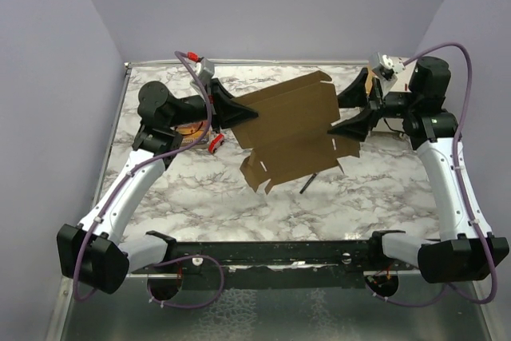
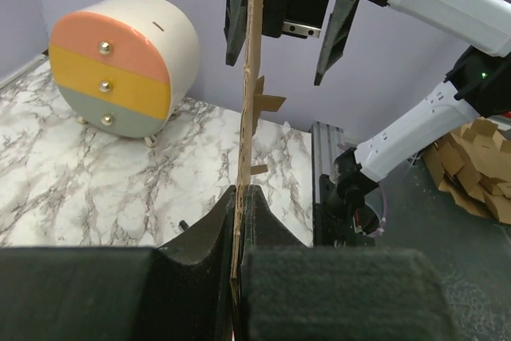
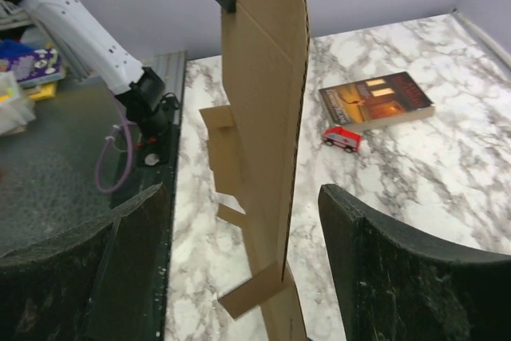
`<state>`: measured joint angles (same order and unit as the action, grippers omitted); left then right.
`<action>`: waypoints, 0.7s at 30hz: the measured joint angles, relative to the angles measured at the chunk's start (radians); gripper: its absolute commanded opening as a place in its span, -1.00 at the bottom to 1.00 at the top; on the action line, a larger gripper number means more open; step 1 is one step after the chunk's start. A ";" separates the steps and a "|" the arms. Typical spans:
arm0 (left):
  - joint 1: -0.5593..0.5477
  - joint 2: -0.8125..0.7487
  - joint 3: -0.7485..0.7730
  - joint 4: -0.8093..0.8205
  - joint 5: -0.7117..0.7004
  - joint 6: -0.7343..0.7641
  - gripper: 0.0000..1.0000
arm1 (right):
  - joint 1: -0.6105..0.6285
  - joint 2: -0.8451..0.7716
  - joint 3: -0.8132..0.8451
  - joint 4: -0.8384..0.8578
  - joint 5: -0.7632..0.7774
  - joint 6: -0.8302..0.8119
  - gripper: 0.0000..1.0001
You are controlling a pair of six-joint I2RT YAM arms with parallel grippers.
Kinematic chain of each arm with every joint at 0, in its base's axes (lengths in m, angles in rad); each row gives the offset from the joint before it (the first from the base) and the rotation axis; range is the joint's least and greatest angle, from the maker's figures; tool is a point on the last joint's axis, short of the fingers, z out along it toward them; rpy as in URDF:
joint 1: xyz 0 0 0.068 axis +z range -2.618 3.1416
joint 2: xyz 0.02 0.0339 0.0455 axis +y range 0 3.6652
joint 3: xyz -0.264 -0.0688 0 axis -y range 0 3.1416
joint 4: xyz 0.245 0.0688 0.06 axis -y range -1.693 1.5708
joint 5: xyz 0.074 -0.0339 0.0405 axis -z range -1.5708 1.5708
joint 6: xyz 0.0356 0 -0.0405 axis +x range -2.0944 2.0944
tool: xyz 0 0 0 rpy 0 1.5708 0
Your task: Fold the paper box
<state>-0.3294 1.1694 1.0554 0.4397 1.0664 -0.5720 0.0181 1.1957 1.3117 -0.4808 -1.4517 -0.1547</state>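
The paper box (image 1: 287, 129) is a flat brown cardboard sheet with flaps and tabs, held up off the marble table. My left gripper (image 1: 229, 111) is shut on its left edge. In the left wrist view the sheet (image 2: 249, 93) stands edge-on, pinched between the black fingers (image 2: 259, 217). My right gripper (image 1: 353, 116) is open and straddles the sheet's right edge. In the right wrist view the cardboard (image 3: 263, 109) rises between the two wide-apart fingers (image 3: 375, 253), with a gap on each side. The right gripper (image 2: 279, 45) also shows at the far end of the sheet in the left wrist view.
A dark book with an orange cover picture (image 3: 375, 100) and a red toy car (image 3: 342, 138) lie on the table under the left arm. A cream cylinder with coloured drawers (image 2: 120, 61) stands at the back right. A thin dark stick (image 1: 307, 184) lies below the sheet.
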 measured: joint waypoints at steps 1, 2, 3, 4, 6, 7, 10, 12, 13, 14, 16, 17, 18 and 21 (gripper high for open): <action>-0.008 0.003 0.004 -0.007 0.000 0.008 -1.00 | 0.011 0.000 0.000 0.018 -0.001 0.022 0.33; -0.015 0.006 0.005 -0.011 0.000 0.015 -1.00 | 0.018 0.000 0.000 0.030 -0.001 0.039 0.23; -0.022 0.009 0.005 -0.013 0.000 0.021 -1.00 | 0.024 0.000 -0.002 0.042 -0.002 0.052 0.14; -0.029 0.013 0.007 -0.019 0.000 0.028 -1.00 | 0.030 0.000 -0.004 0.058 -0.004 0.071 0.04; -0.043 0.025 0.015 -0.030 0.000 0.038 -1.00 | 0.035 0.000 -0.008 0.082 -0.006 0.100 -0.18; -0.049 0.029 0.018 -0.032 0.000 0.043 -1.00 | 0.035 0.000 -0.010 0.088 -0.007 0.109 -0.28; -0.063 0.035 0.018 -0.048 0.000 0.053 -1.00 | 0.038 0.000 -0.018 0.114 -0.011 0.136 -0.50; -0.067 0.036 0.018 -0.055 0.000 0.059 -1.00 | 0.040 0.000 -0.030 0.133 -0.016 0.157 -0.59; -0.069 0.036 0.018 -0.058 0.001 0.061 -1.00 | 0.040 0.000 -0.037 0.144 -0.019 0.166 -0.63; -0.071 0.036 0.018 -0.061 0.001 0.063 -1.00 | 0.040 0.000 -0.047 0.157 -0.023 0.179 -0.67; -0.072 0.036 0.020 -0.066 0.001 0.067 -1.00 | 0.040 0.000 -0.064 0.184 -0.031 0.205 -0.76; -0.072 0.036 0.021 -0.067 0.001 0.067 -1.00 | 0.040 0.000 -0.073 0.198 -0.034 0.216 -0.83; -0.072 0.037 0.023 -0.067 0.001 0.068 -1.00 | 0.040 0.000 -0.083 0.216 -0.039 0.235 -0.89; -0.074 0.038 0.031 -0.068 0.003 0.070 -1.00 | 0.040 -0.001 -0.101 0.266 -0.047 0.282 -0.98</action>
<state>-0.4030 1.2076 1.0859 0.3721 1.0691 -0.5022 0.0578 1.1950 1.2106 -0.2150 -1.4986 0.1272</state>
